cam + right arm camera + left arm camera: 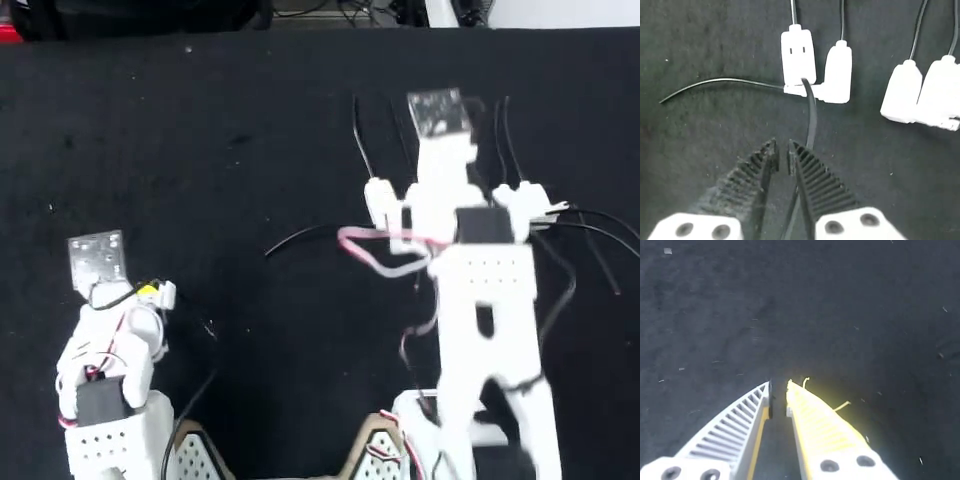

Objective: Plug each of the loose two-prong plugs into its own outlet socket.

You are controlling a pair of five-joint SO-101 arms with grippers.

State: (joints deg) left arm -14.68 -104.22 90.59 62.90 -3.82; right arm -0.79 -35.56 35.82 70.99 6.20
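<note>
Two arms: right arm (485, 300) stretched far over the table (200, 150); right gripper (782, 150) tips nearly together, empty, near outlet socket (798, 55) and plug (838, 72) lying side by side; left gripper (779, 390) likewise closed, its arm folded back.

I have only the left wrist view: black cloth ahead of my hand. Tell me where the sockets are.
Observer: Across the table. White cord ends flank the right arm, a first pair on your side of it and a second pair beyond.
Operator: Say whether any socket is free.
Observer: One socket in the first pair lies face up with both slots empty.
Operator: Report the right hand.
Observer: The right hand holds nothing and sits just short of that socket, with a black cord running beside it.
</note>
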